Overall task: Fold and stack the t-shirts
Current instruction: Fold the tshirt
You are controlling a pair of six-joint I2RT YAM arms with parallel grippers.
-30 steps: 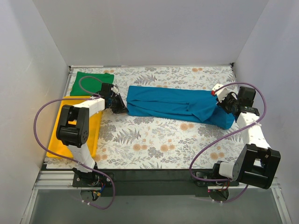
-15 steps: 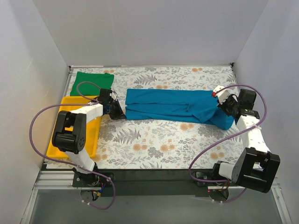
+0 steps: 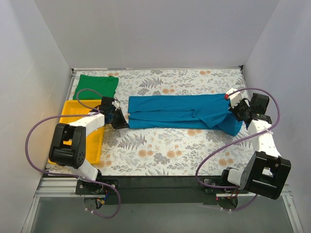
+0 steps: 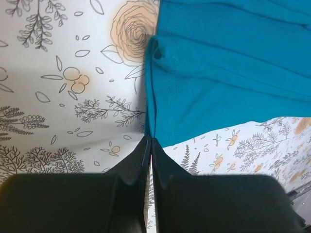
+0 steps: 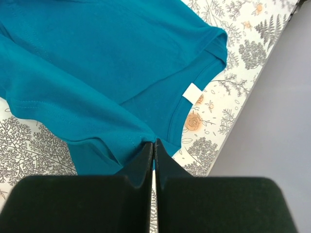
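The teal-blue t-shirt lies stretched in a long folded band across the middle of the floral table. My left gripper is shut on its left corner; in the left wrist view the jaws pinch the cloth's edge. My right gripper is shut on the right end by the neckline; the right wrist view shows the pinch and the shirt's white label. The green t-shirt lies folded at the back left, apart from both grippers.
A yellow tray sits at the left edge under the left arm. White walls close in the back and both sides. Purple cables loop beside each arm. The dark table edge runs along the front.
Both grippers have drawn apart, the left one moving left and toward the front, the right one barely moving. The teal-blue shirt is stretched longer and flatter than before.
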